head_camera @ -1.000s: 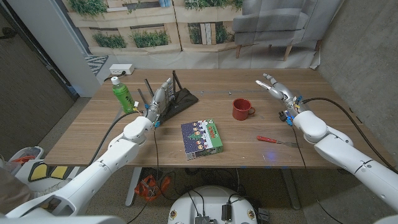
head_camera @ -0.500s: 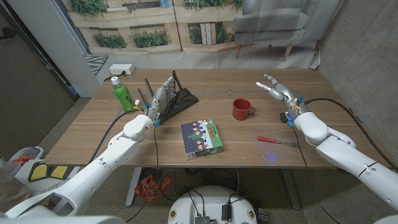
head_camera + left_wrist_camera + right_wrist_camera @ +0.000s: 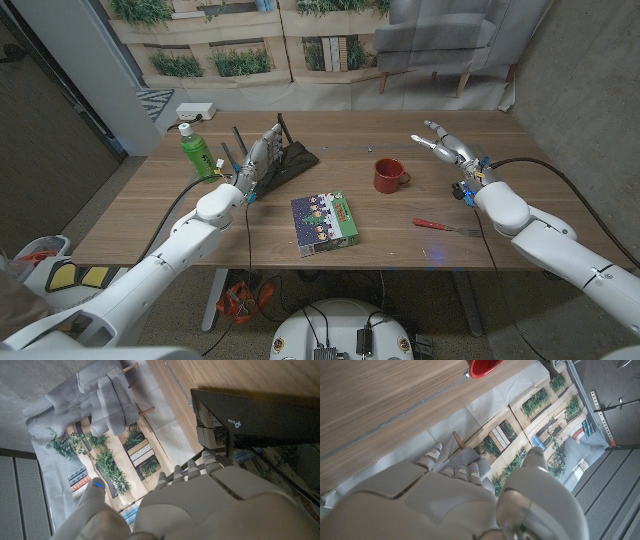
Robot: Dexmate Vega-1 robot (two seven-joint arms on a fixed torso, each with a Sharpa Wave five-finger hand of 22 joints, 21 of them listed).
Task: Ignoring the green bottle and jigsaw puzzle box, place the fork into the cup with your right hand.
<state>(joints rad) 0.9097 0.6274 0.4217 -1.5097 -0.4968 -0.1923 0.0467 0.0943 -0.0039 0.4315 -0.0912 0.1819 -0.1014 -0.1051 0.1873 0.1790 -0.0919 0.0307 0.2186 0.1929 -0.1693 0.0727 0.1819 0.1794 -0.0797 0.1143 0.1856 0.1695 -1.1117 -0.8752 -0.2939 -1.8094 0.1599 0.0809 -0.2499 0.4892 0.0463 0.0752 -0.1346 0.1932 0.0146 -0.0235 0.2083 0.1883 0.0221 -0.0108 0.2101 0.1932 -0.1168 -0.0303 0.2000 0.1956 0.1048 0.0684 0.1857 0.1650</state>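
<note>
Bare table is seen between the fork and the red cup. The puzzle box lies left of this lane; the green bottle stands well apart.

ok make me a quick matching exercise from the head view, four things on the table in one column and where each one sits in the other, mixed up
Things:
1. green bottle
2. cup
3. fork
4. jigsaw puzzle box

Places:
A. near the front edge, about mid table
B. far left part of the table
C. on the right, close to the right forearm
D. right of centre, between the black router and the right robot hand

Pairs: 1-B, 2-D, 3-C, 4-A
</note>
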